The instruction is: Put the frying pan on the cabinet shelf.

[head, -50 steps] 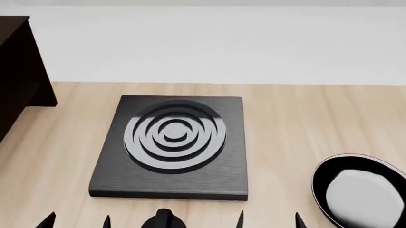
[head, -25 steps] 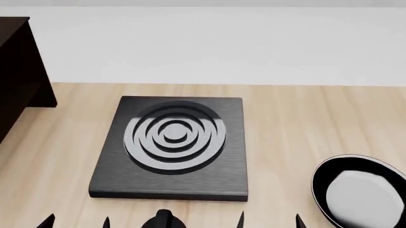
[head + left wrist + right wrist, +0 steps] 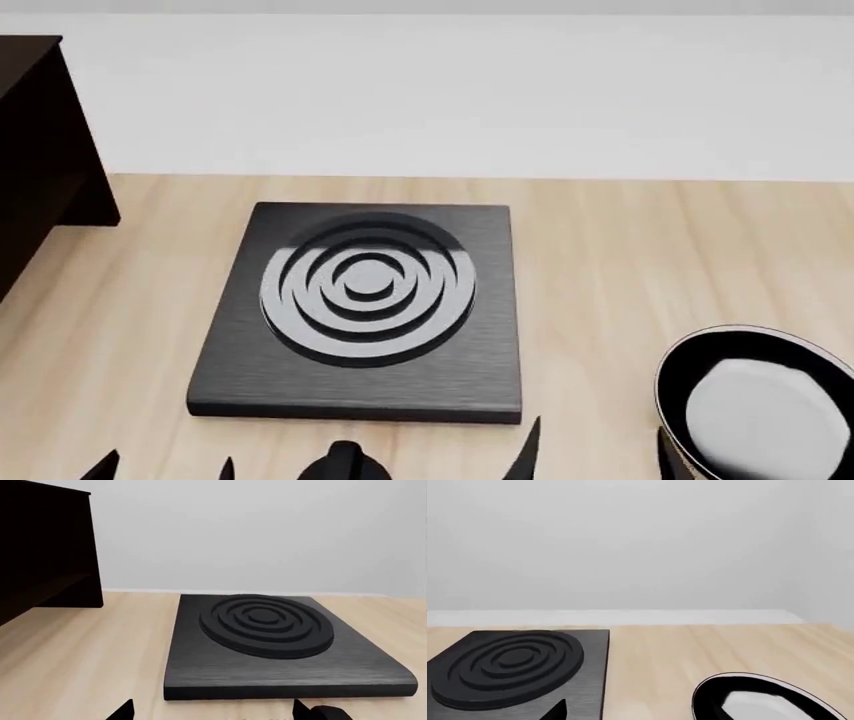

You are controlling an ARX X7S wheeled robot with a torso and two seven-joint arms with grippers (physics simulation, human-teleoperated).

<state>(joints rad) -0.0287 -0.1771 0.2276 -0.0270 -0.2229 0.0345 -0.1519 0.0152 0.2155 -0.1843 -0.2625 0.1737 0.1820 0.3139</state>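
The frying pan (image 3: 754, 405), black with a glossy light-grey inside, lies on the wooden table at the lower right, cut by the frame edge. Its handle is out of view. It also shows in the right wrist view (image 3: 760, 700). My right gripper (image 3: 595, 462) is open and empty, just left of the pan's rim, with one fingertip close to it. My left gripper (image 3: 163, 470) is open and empty at the front left. The dark cabinet (image 3: 40, 150) stands at the far left and also shows in the left wrist view (image 3: 40, 555). Its shelf board is dark, but its edge can be made out there.
A square black burner plate (image 3: 360, 310) with concentric rings lies mid-table, between the cabinet and the pan. It fills much of the left wrist view (image 3: 267, 650). A small black rounded part (image 3: 344, 462) shows at the front edge. A pale wall runs behind the table.
My right gripper's fingertips have risen further into the head view, toward the pan's left rim. The left gripper, pan and burner plate have not moved.
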